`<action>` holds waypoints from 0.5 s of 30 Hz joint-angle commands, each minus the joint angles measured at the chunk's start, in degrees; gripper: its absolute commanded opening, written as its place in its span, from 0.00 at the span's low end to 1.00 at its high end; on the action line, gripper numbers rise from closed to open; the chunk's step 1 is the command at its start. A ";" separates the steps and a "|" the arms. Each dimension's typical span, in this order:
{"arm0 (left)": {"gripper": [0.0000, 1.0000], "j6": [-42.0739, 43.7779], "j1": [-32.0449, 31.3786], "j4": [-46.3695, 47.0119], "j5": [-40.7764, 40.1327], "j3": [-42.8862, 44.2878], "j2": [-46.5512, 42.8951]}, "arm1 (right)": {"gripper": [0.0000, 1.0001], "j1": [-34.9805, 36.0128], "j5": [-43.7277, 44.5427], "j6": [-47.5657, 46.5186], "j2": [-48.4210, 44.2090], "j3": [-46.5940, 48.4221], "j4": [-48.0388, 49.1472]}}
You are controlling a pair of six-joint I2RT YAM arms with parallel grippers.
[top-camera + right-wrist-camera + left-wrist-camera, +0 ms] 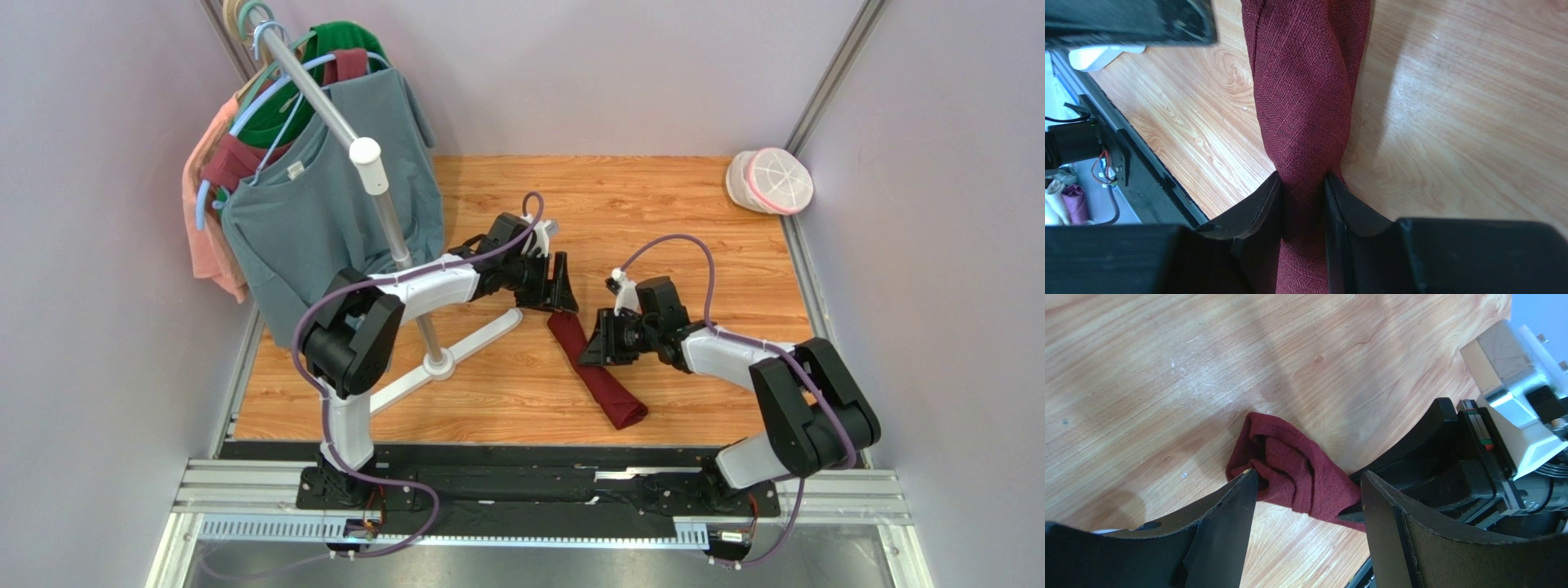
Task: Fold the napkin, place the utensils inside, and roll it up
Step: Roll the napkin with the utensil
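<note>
Top external view: at the far left a clothes rack (390, 221) hung with shirts (331, 208) stands on its white T-shaped base (472, 343) on the wooden table (711, 245). Just right of it the left gripper (558, 294) sits at the far end of the napkin (601, 374). The napkin is rolled into a slim dark red tube lying slantwise mid-table, its near end further right. From the left wrist, this gripper is released, jaws spread to either side of the roll's folded end without squeezing it. Right of the roll, the right gripper (601, 343) is clenched on the napkin's middle, the cloth pinched narrow between its fingers (1269, 202). A white and pink container (770, 180) sits in the far right corner
</note>
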 commanded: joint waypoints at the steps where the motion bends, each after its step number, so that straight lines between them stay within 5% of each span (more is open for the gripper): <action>1: 0.70 -0.21 -1.10 1.61 0.86 0.29 1.90 | 0.31 -1.26 -4.50 0.48 1.83 -0.23 5.01; 8: 0.67 0.93 -2.69 -0.50 -0.11 2.04 4.72 | 0.30 -3.03 -6.70 1.09 4.39 -0.15 6.78; 12: 0.28 1.19 -3.30 -1.55 0.24 3.02 5.42 | 0.36 -3.12 -5.65 0.83 2.90 0.38 5.12; 15: 0.08 1.72 -3.30 -3.92 -0.37 4.51 6.13 | 0.50 -2.94 -3.99 -0.04 -1.13 1.26 1.61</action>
